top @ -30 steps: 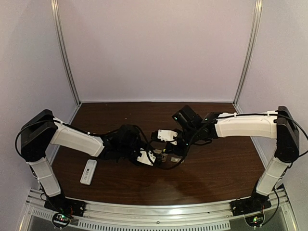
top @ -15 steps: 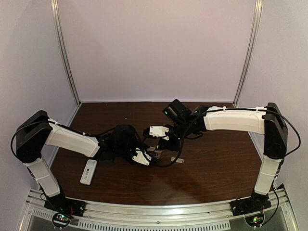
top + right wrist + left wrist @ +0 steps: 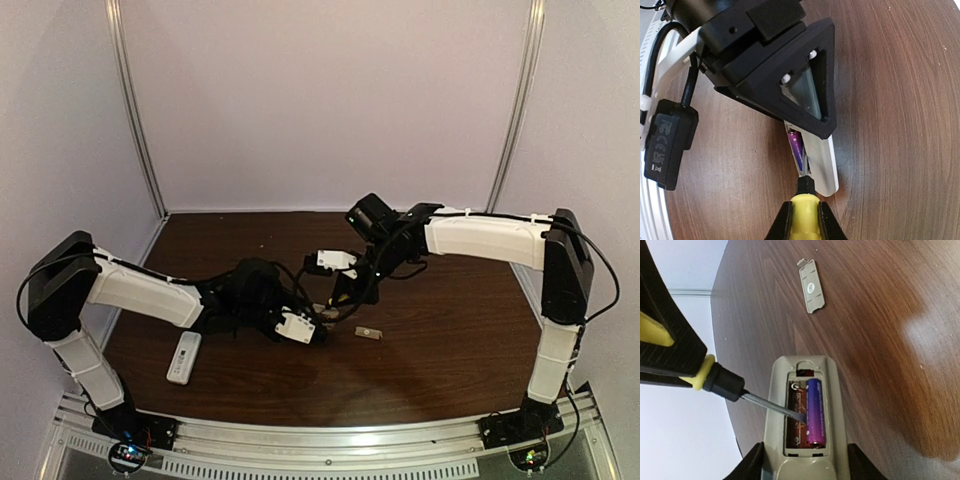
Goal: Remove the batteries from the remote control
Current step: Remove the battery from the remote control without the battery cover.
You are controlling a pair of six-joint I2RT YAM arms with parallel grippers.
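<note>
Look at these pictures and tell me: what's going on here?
The left hand grips a grey remote, its battery bay open and facing up. The right hand holds a yellow-handled screwdriver, whose tip is down in the bay against a purple battery that sits in its slot. The slot beside it looks empty. The cover lies on the table apart from the remote, and a white remote lies near the left arm.
</note>
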